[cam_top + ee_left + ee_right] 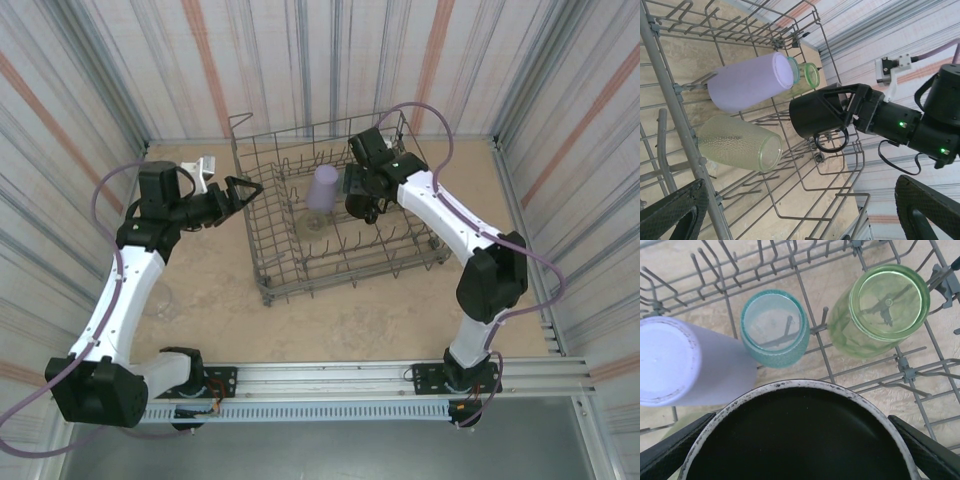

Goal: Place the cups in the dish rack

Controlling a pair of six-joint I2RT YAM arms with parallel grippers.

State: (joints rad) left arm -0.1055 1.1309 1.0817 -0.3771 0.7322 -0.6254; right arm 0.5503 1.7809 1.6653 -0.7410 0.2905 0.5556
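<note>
The grey wire dish rack (270, 262) sits mid-table. Inside it, upside down on the tines, are a tall lavender cup (323, 187) (750, 82) (685, 362), a teal cup (774, 327) and a yellow-green cup (885, 307); another yellow-green cup (737, 145) lies nearest the left wrist camera. My right gripper (362, 200) (800, 440) is shut on the dark cup (800, 435) (817, 115), holding it over the rack just right of the lavender cup. My left gripper (245, 193) (800, 220) stands open with nothing in it, at the rack's left wall.
Striped walls enclose the table on three sides. The rack's raised corner loop (238, 122) stands at its far left. Bare tan tabletop (330, 325) lies in front of the rack, ahead of the metal rail (400, 375) carrying the arm bases.
</note>
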